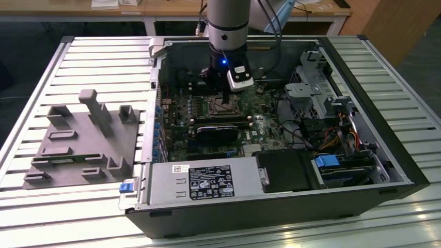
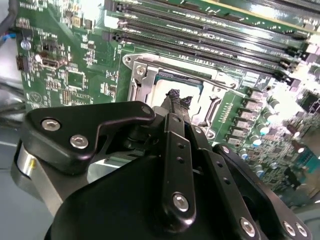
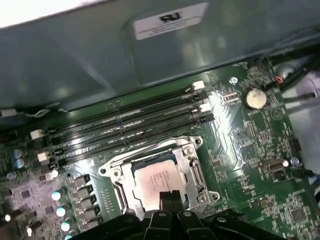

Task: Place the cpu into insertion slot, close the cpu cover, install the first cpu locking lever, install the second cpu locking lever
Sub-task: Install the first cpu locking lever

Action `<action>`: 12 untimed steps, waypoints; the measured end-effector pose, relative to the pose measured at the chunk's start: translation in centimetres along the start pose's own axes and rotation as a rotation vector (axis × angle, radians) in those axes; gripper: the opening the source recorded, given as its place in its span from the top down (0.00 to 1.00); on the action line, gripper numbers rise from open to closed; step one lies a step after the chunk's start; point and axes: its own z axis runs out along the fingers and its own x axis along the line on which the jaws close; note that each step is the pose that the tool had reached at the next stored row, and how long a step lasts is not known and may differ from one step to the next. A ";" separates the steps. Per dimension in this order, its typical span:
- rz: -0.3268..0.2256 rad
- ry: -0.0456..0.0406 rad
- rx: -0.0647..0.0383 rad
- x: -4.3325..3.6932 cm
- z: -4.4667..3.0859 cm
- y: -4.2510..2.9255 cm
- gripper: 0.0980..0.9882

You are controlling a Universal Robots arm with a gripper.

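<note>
Plainly, we saw the gripper (image 3: 171, 196) with fingers together, holding nothing, right over the cpu (image 3: 156, 181), which lay flat in the slot (image 3: 186, 172) under the closed cover (image 3: 150, 157).

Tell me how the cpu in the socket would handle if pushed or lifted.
The cpu looks thin, flat and rigid, so probably light and stiff. Its smooth metal face may be slippery. Seated inside the cpu cover frame, it likely won't slide sideways. The pincer sits right over it.
</note>
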 end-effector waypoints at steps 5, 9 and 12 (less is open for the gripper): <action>-0.002 0.0001 0.000 -0.02 -0.40 0.01 1.00; -0.002 0.0001 0.000 -0.06 -1.25 0.06 1.00; -0.002 0.0001 0.000 -0.09 -1.79 0.08 1.00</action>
